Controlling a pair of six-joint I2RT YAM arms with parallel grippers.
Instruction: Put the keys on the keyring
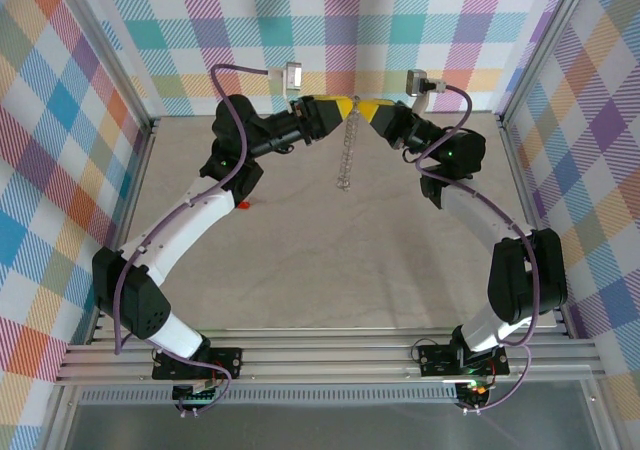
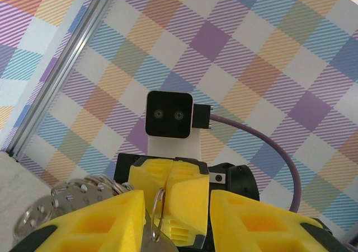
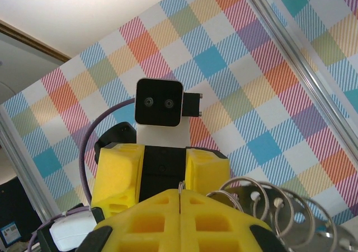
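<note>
Top: silver metal chain keyring (image 1: 346, 155) hangs from right gripper (image 1: 362, 108), jaws clamped on its top ring. Left gripper (image 1: 333, 108) is just beside chain top, jaws half open. Small red-headed silver key (image 1: 243, 206) lies on worktop (image 1: 330, 270), well left of chain.
Left wrist: top ring sits between left's fingers (image 2: 106, 224); close square on it.
Right wrist: loose links beside chain top may snag.

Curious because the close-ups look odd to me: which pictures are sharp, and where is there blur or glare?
Top external view: even light, soft shadows, sharp; the keyring is clear. Left wrist view: the near left claw looks soft, wall crisp. Right wrist view: bright ceiling, the keyring's rings slightly soft.
</note>
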